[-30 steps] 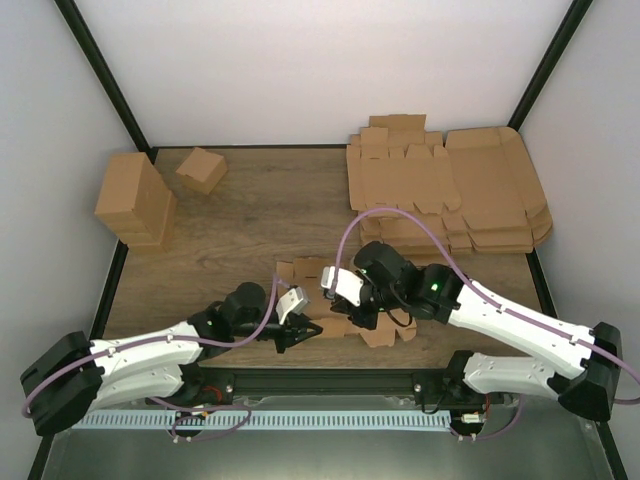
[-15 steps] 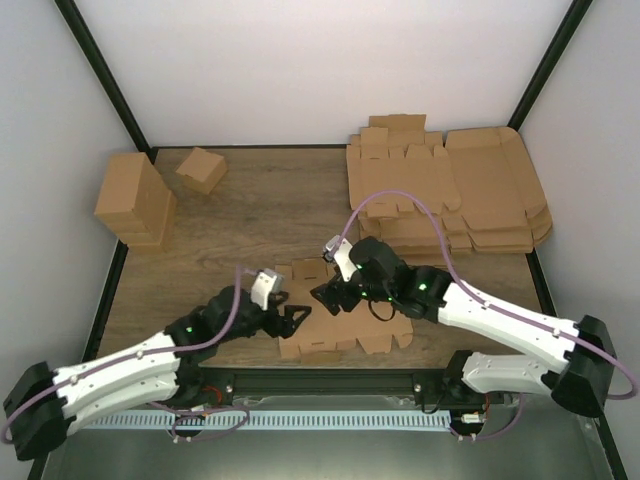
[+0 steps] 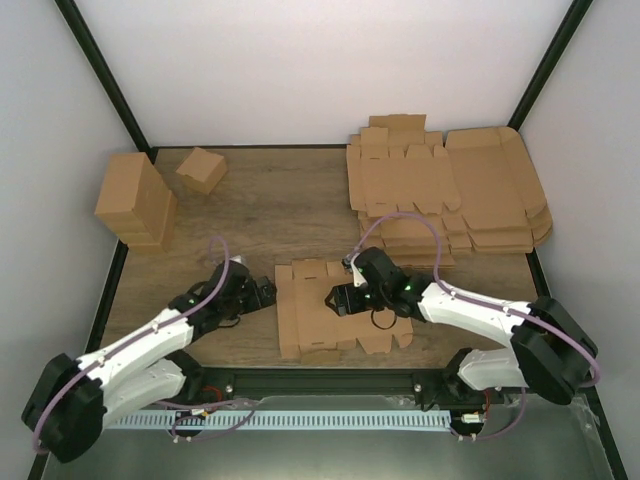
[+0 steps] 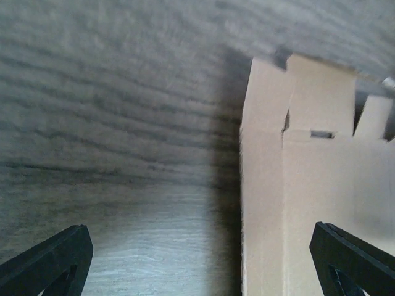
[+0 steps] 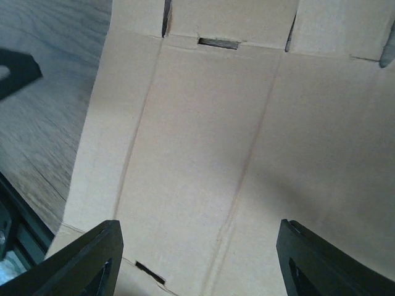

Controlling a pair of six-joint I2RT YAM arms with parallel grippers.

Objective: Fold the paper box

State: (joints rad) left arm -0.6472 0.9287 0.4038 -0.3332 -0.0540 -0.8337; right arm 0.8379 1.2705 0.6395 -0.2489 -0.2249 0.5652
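Brown cardboard paper box point(image 3: 318, 318), a flat die-cut sheet, lies at the near edge of the wooden surface point(image 3: 280, 205) in the overhead view. Left arm point(image 3: 150, 345) stretches low, left jaws just beside the sheet's left edge. Right arm point(image 3: 470, 310) reaches leftward, right jaws over the sheet's middle.

Left wrist view: left jaws spread wide, holding nothing, with the left edge of the paper box point(image 4: 296, 185) between the tips, flat on the surface point(image 4: 123, 123).

Right wrist view: right jaws spread wide above the paper box point(image 5: 210, 142), grasping nothing.

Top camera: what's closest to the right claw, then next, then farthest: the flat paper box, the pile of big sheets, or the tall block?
1. Flat paper box, under the right claw.
2. Pile of big sheets, back right.
3. Tall block, far left.
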